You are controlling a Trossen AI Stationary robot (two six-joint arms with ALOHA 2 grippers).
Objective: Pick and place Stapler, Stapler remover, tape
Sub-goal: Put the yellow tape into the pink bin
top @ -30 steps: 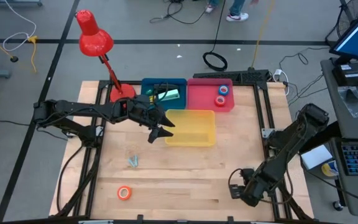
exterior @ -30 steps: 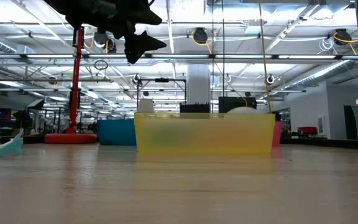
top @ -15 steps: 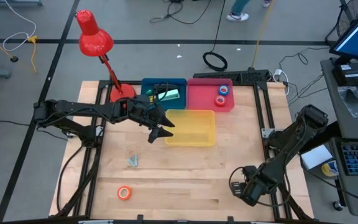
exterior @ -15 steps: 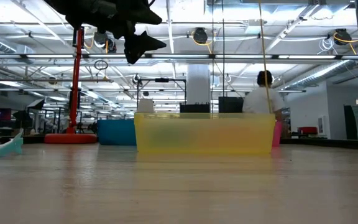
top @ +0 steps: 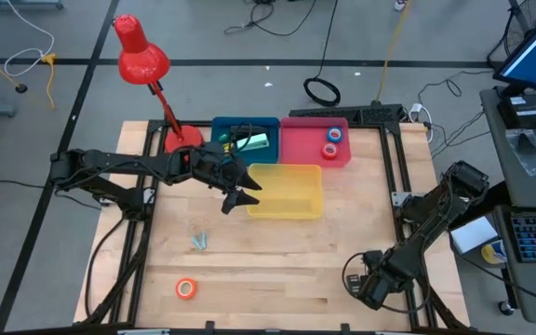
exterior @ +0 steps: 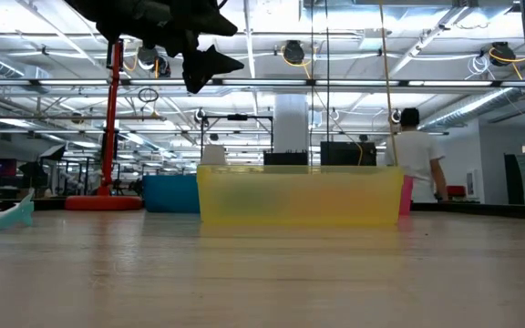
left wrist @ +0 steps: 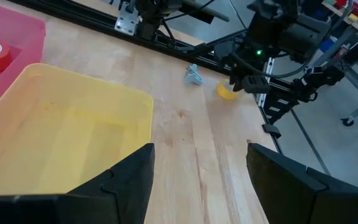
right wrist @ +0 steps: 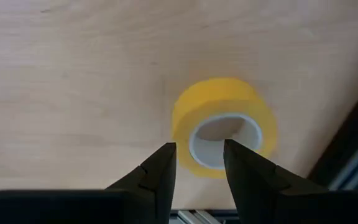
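Bright even overhead lighting, soft shadows, yellow bin (exterior: 299, 195) seemingly blurred

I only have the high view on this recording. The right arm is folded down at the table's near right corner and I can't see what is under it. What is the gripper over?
Observer: The right gripper is right over a yellow ring-shaped tape roll with a pale centre hole, lying flat on the wooden table.
Operator: Has it grasped the roll?
Observer: No. Its fingers are apart and poised above the ring's nearer wall, nothing clamped.
Operator: And the left gripper, is it carrying anything?
Observer: The left gripper is open and empty, beside the empty yellow plastic bin.
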